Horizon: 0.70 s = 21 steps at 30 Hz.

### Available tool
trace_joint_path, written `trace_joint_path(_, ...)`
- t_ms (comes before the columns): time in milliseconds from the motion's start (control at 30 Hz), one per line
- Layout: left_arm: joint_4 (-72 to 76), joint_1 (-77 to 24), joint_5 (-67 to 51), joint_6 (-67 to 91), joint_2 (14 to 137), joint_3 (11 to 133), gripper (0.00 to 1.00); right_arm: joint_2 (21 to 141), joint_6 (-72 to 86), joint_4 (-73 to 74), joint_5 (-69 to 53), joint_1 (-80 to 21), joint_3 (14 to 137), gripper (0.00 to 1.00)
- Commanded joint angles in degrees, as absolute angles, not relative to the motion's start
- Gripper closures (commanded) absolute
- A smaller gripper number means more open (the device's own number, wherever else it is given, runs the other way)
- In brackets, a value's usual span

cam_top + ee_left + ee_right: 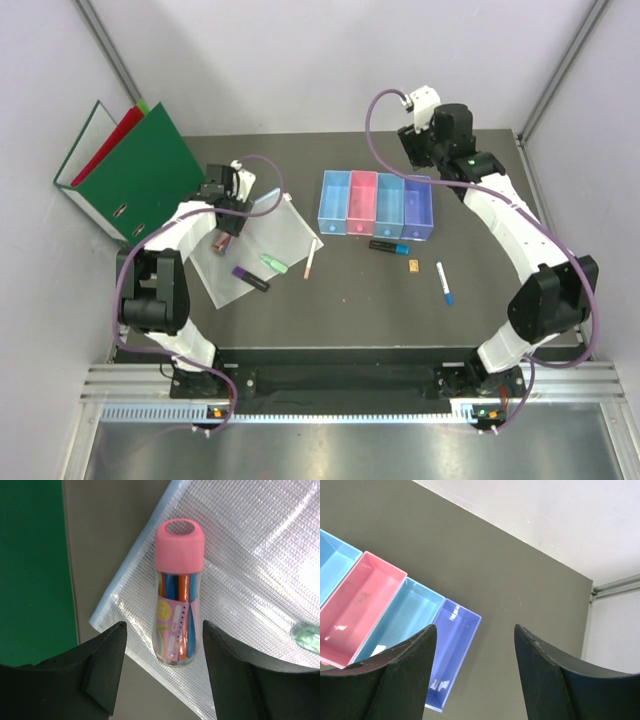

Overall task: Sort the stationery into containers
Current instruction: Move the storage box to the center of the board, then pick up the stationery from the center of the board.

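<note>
The left gripper [163,627], fingers spread, straddles the pink-capped tube [178,605] on the sleeve [260,555], apparently to pinch it; the right gripper [475,630], spread and empty, hangs above the bins [415,615].

Looked like a robotics lab test cell. Stood boxed in by plain white panels [300,60] at 9, 12 and 3 o'clock, joined by metal struts [110,50]. Held a dark grey table [350,310], with left arm [160,290] and right arm [540,300] bolted beside an aluminium rail [350,380] at 6 o'clock.
</note>
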State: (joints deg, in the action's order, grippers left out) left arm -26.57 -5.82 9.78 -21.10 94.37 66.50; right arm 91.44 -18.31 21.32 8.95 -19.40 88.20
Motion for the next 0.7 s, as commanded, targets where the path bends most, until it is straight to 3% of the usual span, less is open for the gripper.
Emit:
trace_joint_path(0, -30.15, -4.92, 7.12, -18.28, 92.47, 67.60, 0.32, 88.16, -21.53, 23.47, 10.98, -20.21, 89.74, 0.35)
trace_joint_path(300, -26.37, -1.94, 5.02, -17.14, 87.10, 57.84, 0.21, 86.49, -21.71, 24.78, 11.69, -20.13, 89.82, 0.33)
trace_joint_path(667, -21.63, -0.97, 2.29, -17.67, 88.68, 54.67, 0.20, 86.31, -21.53, 27.16, 11.86, -20.30, 91.05, 0.32)
